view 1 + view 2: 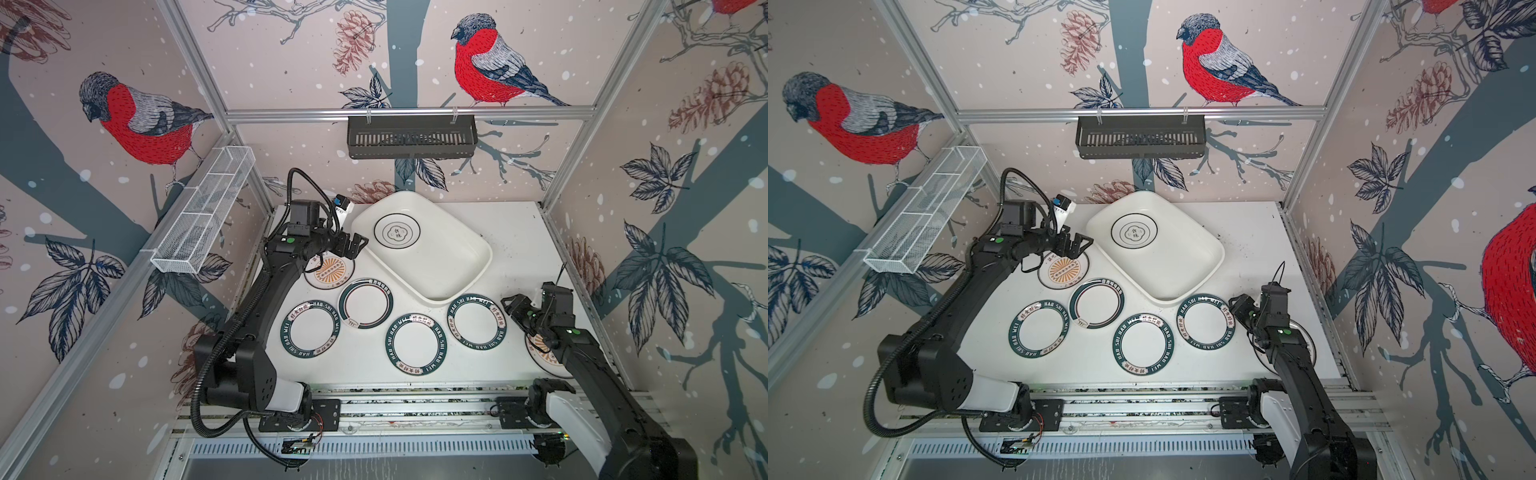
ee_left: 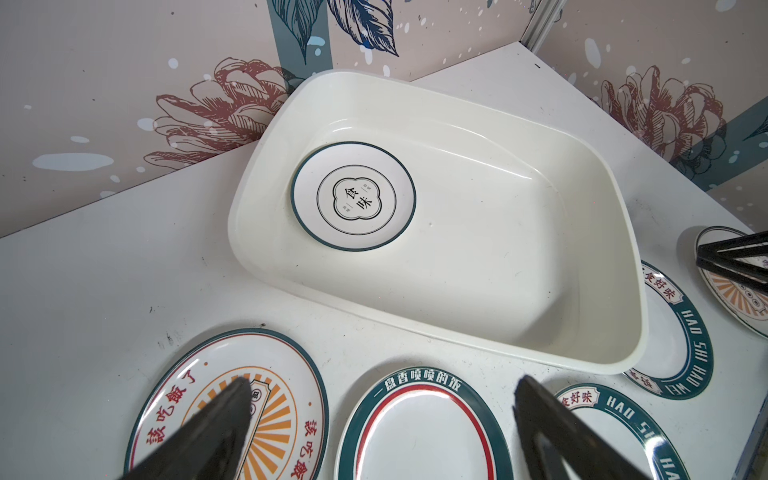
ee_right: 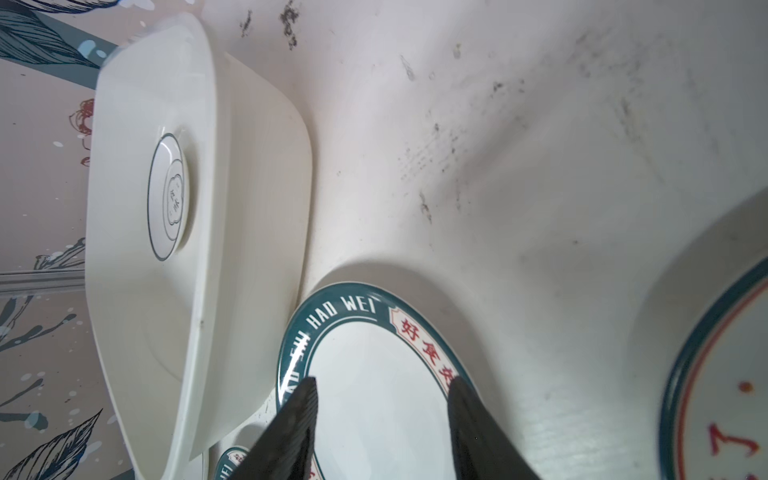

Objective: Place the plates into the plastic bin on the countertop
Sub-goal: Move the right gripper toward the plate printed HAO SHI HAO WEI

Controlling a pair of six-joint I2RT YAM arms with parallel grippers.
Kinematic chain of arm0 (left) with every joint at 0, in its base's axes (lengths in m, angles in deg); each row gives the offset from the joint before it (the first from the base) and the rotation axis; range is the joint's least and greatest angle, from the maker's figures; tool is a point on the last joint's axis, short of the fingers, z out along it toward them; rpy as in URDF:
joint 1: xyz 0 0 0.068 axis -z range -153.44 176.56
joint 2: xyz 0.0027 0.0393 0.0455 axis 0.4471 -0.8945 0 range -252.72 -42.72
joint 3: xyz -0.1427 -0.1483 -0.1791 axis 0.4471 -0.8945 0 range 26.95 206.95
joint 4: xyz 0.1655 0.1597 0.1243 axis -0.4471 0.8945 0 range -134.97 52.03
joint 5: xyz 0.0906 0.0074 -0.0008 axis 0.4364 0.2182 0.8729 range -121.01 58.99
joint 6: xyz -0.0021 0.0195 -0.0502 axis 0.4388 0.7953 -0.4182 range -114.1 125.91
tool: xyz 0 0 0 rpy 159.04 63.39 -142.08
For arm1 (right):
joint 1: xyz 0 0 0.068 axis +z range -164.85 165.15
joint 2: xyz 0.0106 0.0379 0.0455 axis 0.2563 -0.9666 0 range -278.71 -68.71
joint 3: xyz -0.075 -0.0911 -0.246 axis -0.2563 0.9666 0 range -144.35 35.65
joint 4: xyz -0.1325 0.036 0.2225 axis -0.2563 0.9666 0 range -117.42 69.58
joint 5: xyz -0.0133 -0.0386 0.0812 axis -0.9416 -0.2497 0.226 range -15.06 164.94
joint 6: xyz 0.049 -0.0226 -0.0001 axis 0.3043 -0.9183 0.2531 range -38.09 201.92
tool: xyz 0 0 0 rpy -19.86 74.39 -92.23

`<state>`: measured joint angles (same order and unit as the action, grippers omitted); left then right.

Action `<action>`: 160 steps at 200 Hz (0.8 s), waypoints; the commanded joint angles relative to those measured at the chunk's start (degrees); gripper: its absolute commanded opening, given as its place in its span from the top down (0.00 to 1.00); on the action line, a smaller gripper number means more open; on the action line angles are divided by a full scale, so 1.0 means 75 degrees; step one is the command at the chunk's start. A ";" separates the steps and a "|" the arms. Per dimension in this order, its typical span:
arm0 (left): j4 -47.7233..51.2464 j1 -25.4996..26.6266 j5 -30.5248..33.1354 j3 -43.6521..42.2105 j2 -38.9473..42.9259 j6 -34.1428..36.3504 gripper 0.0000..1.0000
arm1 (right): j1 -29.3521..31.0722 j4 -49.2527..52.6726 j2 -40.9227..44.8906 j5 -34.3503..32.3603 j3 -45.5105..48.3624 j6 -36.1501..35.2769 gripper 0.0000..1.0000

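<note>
There, left claw [image 1: 359, 245] agape beside bin [image 1: 457, 266].

Lab test cell: aluminium framing [image 1: 409, 113], wallpapered panels [image 1: 291, 62].

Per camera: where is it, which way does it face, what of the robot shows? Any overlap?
Top views: stereo pair high over the front edge, facing down at the countertop; both arms, left pincer and right pincer show.
Left wrist: on the left arm, facing the plastic bin; its spread fingers show.
Right wrist: on the right arm, low over a teal-rimmed plate beside the bin; its fingers show.
Shared: all views show the bin with one plate inside.
</note>
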<state>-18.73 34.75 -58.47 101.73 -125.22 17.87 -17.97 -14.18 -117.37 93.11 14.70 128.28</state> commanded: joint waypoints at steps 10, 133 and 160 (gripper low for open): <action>0.0099 0.0010 -0.0311 -0.0029 0.0043 0.0092 0.02 | -0.0041 -0.0230 0.0029 0.0272 0.0376 0.0097 0.48; 0.0123 0.0022 -0.0495 0.0035 0.0008 0.0105 0.02 | -0.0100 -0.0389 0.0481 0.0338 0.1406 0.0337 0.54; 0.0127 0.0034 -0.0505 0.0037 0.0008 0.0092 0.02 | -0.0140 -0.0661 0.0487 0.0540 0.1617 0.0427 0.58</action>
<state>-18.58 34.96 -60.96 101.56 -125.22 17.92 -18.77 -17.68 -113.72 95.54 25.74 130.19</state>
